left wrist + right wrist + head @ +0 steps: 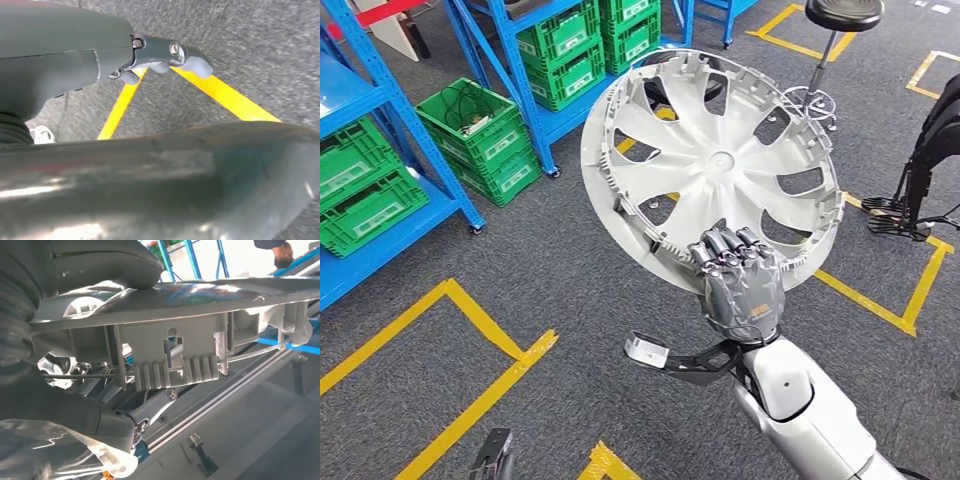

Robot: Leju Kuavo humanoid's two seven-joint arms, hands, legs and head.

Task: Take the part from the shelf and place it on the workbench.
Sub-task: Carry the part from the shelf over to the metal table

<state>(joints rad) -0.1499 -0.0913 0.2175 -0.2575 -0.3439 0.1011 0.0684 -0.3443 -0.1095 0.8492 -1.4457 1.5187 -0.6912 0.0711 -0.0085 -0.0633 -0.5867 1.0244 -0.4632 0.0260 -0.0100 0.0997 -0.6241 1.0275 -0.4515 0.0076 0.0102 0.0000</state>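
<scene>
The part is a large silver wheel cover (712,160) with curved spokes, held up above the grey carpet and tilted toward me. My right hand (739,285) grips its near rim, fingers wrapped over the toothed edge. In the right wrist view the thumb (105,262) lies on one face of the rim (177,355) and darker fingers press the other. My left hand (492,455) hangs low at the picture's bottom edge. In the left wrist view its fingers (188,60) stretch out over the floor, holding nothing.
Blue shelves (365,100) with green crates (365,200) stand at the left and back. More green crates (482,140) sit on the floor. A black stool (841,15) stands behind the cover. Yellow tape lines (471,310) mark the carpet. Black gear (924,170) is at the right edge.
</scene>
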